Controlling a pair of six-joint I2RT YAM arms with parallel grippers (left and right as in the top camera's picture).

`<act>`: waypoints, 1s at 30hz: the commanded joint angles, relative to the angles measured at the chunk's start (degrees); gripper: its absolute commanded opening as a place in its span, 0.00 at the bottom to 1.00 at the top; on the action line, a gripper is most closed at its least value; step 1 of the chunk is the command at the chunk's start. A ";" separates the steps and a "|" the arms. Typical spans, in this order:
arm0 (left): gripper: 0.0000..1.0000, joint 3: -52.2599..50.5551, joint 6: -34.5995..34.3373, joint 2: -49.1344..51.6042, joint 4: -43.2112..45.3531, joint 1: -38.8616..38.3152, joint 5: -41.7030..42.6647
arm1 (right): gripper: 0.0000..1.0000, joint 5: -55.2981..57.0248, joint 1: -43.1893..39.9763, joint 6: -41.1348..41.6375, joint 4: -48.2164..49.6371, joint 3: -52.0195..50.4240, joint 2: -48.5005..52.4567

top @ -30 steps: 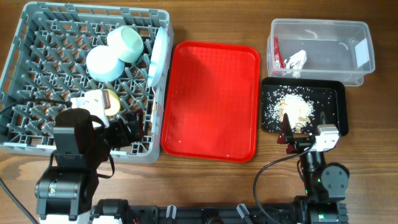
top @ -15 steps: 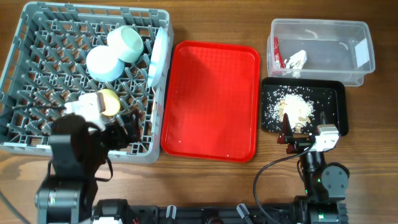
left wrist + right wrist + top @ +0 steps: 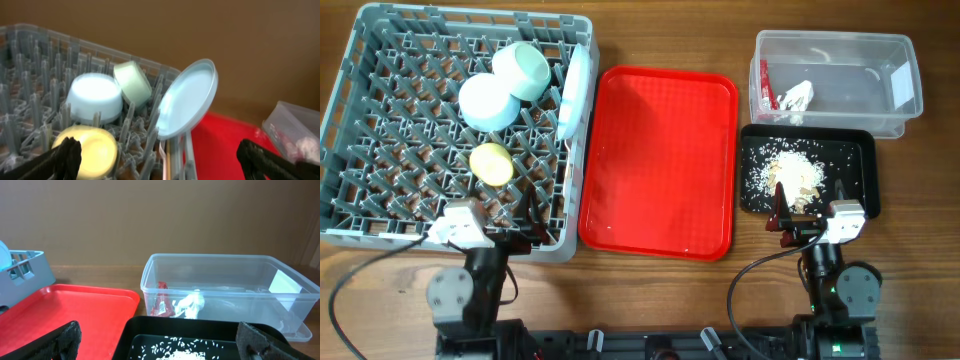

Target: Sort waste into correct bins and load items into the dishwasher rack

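Note:
The grey dishwasher rack holds two mint bowls, a mint plate on edge at its right wall, and a yellow cup. My left gripper hangs open and empty at the rack's front edge. In the left wrist view the cup and plate lie ahead of that left gripper. The clear tub contains the red wrapper and the tissue. Rice scraps lie in the black tray. Over the tray's near edge, my right gripper is open and empty.
A bare red serving tray lies between the rack and the two bins. Thin white and wood-coloured sticks stand between the pegs under the plate. Bare wooden table runs along the front edge, where both arm bases sit.
My left arm has pulled back from over the rack to its front edge, uncovering the yellow cup, which stays among the pegs. The right arm has not moved.

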 commanded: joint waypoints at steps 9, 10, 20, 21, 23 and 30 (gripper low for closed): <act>1.00 -11.87 1.68 -5.75 17.49 0.37 -0.76 | 1.00 -1.07 0.33 -0.68 0.15 -0.07 -0.61; 1.00 -11.87 2.12 -5.75 16.98 0.37 -0.79 | 1.00 -1.07 0.33 -0.70 0.15 -0.07 -0.61; 1.00 -11.87 3.15 -5.75 7.61 0.37 -0.76 | 1.00 -1.07 0.33 -0.70 0.15 -0.07 -0.61; 1.00 -11.87 3.15 -5.75 7.63 0.37 -0.79 | 1.00 -1.07 0.33 -0.68 0.15 -0.07 -0.61; 1.00 -11.87 3.15 -5.75 7.63 0.37 -0.79 | 1.00 -1.07 0.33 -0.70 0.15 -0.07 -0.61; 1.00 -11.87 3.15 -5.57 7.63 0.37 -0.79 | 1.00 -1.07 0.33 -0.70 0.15 -0.07 -0.61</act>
